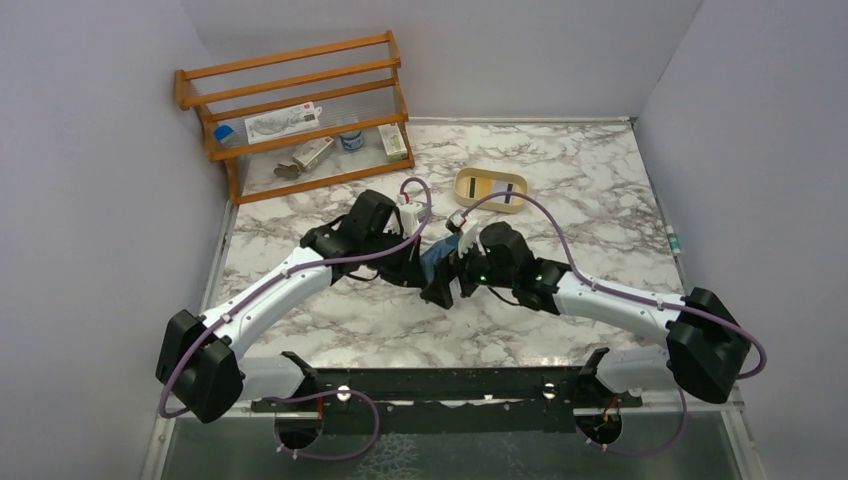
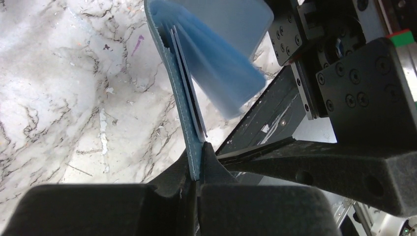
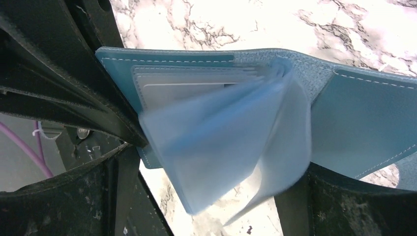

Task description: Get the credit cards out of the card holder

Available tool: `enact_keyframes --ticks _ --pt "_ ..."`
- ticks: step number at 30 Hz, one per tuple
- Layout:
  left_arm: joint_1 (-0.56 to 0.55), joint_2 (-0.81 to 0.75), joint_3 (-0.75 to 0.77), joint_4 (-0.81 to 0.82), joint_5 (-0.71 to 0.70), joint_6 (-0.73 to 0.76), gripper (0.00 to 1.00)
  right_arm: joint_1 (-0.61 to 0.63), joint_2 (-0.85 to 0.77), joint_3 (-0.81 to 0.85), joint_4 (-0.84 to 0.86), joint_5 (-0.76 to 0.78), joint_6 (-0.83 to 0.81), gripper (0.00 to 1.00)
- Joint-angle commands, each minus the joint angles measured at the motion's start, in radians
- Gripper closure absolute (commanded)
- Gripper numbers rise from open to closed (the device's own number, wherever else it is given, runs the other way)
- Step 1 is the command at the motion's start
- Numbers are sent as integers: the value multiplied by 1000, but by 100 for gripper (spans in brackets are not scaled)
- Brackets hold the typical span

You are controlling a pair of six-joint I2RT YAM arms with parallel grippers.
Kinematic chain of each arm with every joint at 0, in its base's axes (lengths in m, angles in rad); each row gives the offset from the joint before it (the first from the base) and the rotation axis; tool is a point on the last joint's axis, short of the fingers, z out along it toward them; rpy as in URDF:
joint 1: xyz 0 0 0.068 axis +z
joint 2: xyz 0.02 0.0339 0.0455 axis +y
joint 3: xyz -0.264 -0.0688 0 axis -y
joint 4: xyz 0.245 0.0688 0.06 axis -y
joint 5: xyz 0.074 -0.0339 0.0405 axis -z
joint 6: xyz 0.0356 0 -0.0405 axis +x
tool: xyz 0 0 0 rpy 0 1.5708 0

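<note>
Now, left gripper [image 2: 197,164]: pinched tight on one edge of the card holder, both fingers [image 2: 172,173] pressed flat against the blue cover.
Right gripper [image 3: 219,164]: spread wide, one finger on either side of the open card holder, closed on nothing.
Card holder [image 1: 437,258]: over the middle of the tabletop [image 1: 560,170], between the two grippers. It is open, its covers splayed apart, with white stitching along the edges. It looks lifted clear of the marble, though that is hard to confirm.
Sleeves [image 3: 221,147]: a fan of clear bluish plastic leaves hanging from the spine, blurred in both wrist views.
Credit cards [image 3: 189,88]: pale edges stacked in the pocket of the cover that the left gripper holds; the count is unclear.
Tray [image 1: 491,190]: tan and rounded, toward the far edge of the tabletop, apart from both arms.
Rack [image 1: 300,110]: wooden, at the far left corner, with small packets [image 1: 283,120] on its shelf.
</note>
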Motion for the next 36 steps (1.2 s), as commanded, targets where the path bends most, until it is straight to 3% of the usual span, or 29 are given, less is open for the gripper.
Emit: enact_keyframes --ticks 1,12,18,26,32,36 --pt "4 -44 -16 -102 49 56 100 -49 -17 -29 5 -27 -56 0" --pt "27 -47 -37 -122 53 117 100 -192 -102 -99 13 -178 -92 0" --pt "30 -41 -55 -89 73 100 100 -201 -77 -102 43 -213 -64 0" --pt "28 -77 -286 315 165 -134 100 -201 -47 -118 75 -231 -31 0" --pt "28 -12 -407 606 176 -269 100 -201 -122 -108 -17 -90 -6 0" --pt "28 32 -441 763 155 -329 100 -200 -200 -123 -4 -208 28 0"
